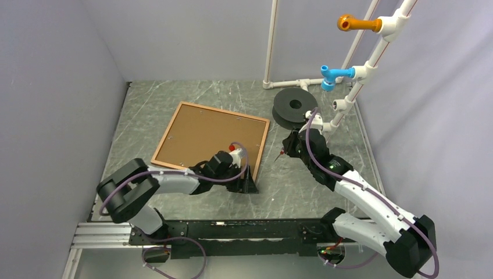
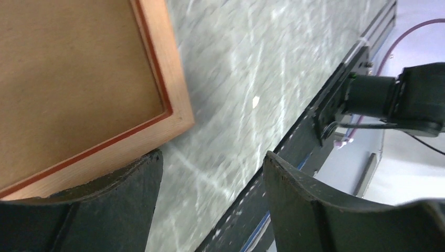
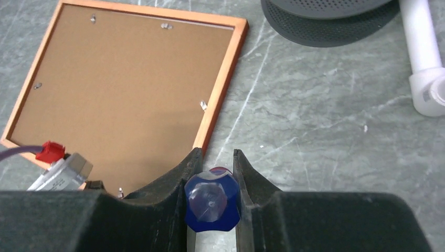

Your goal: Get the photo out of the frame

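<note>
The reddish-brown wooden frame [image 1: 227, 111] lies face down on the table, its brown fibreboard backing panel [image 1: 203, 136] facing up. The photo is hidden under that panel. My left gripper [image 1: 250, 185] is open and empty at the frame's near right corner. In the left wrist view the left gripper [image 2: 212, 163] has one finger against the frame rail [image 2: 168, 84] and the other over bare table. My right gripper [image 1: 285, 148] hovers just right of the frame, shut on a blue-handled screwdriver [image 3: 212, 199]. The frame rail [image 3: 223, 89] shows ahead of it.
Small metal tabs [image 3: 203, 105] hold the panel [image 3: 120, 89] inside the rails. A black spool [image 1: 295, 106] sits behind the right gripper. A white pipe stand [image 1: 360, 70] with orange and blue fittings rises at the back right. Grey walls close in both sides.
</note>
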`<state>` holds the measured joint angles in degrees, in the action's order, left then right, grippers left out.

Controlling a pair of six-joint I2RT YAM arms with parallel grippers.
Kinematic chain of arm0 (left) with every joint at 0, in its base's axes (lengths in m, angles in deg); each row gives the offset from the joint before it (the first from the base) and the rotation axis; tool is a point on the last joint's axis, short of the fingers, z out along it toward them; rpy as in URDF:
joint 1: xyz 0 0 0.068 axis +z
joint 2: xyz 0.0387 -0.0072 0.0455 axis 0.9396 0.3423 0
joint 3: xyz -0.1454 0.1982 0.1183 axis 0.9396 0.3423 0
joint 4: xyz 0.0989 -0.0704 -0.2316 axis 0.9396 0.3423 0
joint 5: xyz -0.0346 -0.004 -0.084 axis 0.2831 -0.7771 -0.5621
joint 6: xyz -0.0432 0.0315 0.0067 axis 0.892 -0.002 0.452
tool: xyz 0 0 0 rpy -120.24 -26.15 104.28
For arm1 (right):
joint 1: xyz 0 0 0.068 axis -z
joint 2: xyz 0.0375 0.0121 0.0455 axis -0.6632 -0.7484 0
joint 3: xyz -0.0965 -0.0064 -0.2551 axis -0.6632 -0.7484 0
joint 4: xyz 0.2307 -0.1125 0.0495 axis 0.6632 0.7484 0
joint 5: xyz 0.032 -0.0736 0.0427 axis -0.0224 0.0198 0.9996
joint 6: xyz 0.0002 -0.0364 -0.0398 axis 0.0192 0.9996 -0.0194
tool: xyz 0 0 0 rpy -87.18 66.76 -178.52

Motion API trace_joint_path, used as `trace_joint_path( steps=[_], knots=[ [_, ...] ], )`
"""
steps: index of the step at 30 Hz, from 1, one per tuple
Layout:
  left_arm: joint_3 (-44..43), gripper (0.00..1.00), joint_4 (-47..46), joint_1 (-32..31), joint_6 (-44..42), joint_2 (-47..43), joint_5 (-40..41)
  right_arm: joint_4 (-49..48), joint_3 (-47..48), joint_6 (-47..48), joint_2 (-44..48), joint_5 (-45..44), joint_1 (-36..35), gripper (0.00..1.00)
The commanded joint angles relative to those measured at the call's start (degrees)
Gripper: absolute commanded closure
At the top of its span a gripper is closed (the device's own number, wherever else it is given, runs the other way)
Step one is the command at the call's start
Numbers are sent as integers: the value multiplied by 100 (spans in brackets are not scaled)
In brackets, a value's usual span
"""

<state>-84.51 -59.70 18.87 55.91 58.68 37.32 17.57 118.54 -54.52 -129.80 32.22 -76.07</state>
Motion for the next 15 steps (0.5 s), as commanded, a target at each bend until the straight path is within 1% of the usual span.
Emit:
trace_joint_path(
  steps=[1,4,6,9,12,15],
  knots=[
    [-547,26,-990,-22,186,402,-423,216,57,26,21,-310,28,100],
    [-564,25,-810,-22,65,246,-385,153,314,209,-260,-241,38,100],
    [-355,25,-530,-24,-79,-62,-212,50,543,392,-519,-177,34,100],
    [2,24,147,-23,-345,-668,155,-12,952,609,-1037,-118,34,100],
    [390,23,880,-11,-541,-1482,611,-59,1393,772,-1611,31,22,100],
    [616,22,1643,28,-716,-2111,997,-139,1799,881,-2125,129,-11,100]
  ],
)
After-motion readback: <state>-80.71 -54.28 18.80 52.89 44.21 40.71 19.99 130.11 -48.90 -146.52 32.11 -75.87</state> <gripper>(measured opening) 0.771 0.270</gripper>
